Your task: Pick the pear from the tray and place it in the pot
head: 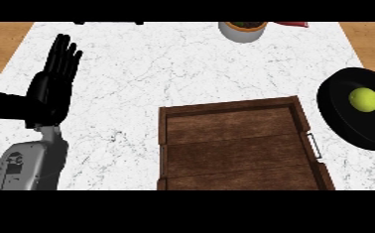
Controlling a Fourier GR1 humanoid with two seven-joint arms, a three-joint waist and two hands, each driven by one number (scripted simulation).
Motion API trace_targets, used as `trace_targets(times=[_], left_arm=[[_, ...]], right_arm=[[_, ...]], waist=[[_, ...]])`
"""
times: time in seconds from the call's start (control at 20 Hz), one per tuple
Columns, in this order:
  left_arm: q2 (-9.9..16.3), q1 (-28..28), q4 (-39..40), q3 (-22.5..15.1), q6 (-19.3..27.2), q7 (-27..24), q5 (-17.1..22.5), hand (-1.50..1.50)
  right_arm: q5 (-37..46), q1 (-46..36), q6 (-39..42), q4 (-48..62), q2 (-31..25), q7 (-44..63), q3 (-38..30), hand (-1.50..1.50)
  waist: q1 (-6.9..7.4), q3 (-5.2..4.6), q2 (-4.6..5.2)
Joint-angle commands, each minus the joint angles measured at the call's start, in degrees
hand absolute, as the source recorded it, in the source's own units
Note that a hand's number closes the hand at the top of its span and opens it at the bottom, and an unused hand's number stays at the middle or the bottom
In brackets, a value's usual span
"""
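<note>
A yellow-green pear (362, 99) lies inside the black pot (338, 112) at the right edge of the head view. The brown wooden tray (238, 147) sits in the lower middle of the marble counter with nothing on it. My left hand (53, 86) rests at the left side, fingers straight and pointing up, well away from tray and pot. No right hand shows anywhere in the view.
A white planter pot (242, 31) with dark soil stands at the counter's far edge, a red object (291, 24) beside it. The tray has a metal handle (314, 145) on its right side. Wooden floor shows beyond both top corners.
</note>
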Motion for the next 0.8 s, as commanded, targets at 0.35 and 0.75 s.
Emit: trace_targets(times=[0.35, 0.75], left_arm=[[-1.5, 0.4, -1.2, -1.6, 1.4, 1.8, -1.8, 0.0], [0.1, 0.6, -1.6, 0.2, 0.9, 1.5, -1.2, 0.0]], right_arm=[[-9.6, -4.1, 2.0, 4.4, 0.6, -11.7, 0.3, -1.5], [-23.7, -5.8, 2.9, 1.8, 2.5, -6.2, -11.0, -1.5]], waist=[[-0.58, -0.07, -0.31], [-1.17, -0.1, -0.51]])
